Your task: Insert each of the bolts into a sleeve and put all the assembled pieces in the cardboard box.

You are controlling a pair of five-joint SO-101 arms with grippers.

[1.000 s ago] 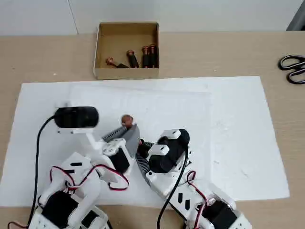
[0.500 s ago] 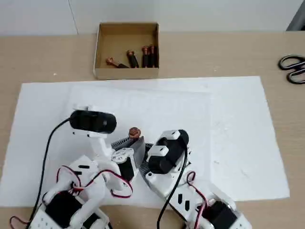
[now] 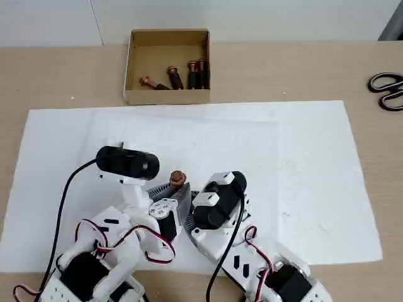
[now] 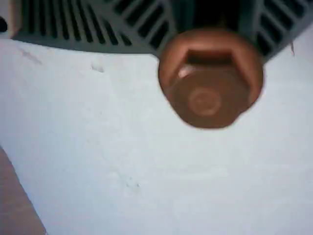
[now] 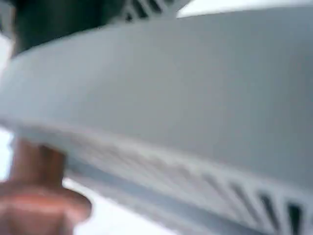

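A copper bolt (image 3: 177,178) is held above the white sheet, its hexagonal head (image 4: 210,78) facing the left wrist camera. My left gripper (image 3: 174,189) is shut on it, the grey fingers (image 4: 98,24) clamping its shank. My right gripper (image 3: 189,205) sits right beside it, almost touching, under its own camera housing. The same bolt (image 5: 36,196) shows in the right wrist view, next to a blurred grey gripper part (image 5: 171,112) that hides the rest. The cardboard box (image 3: 133,63) stands at the far side of the table with several assembled pieces (image 3: 192,74) inside.
A large white paper sheet (image 3: 302,163) covers the middle of the table. Scissors (image 3: 387,91) lie at the far right edge. Both arm bases and their cables (image 3: 145,236) crowd the near edge.
My left arm has swung right and drawn back, bringing the bolt closer to the right gripper. The right arm has shifted only slightly.
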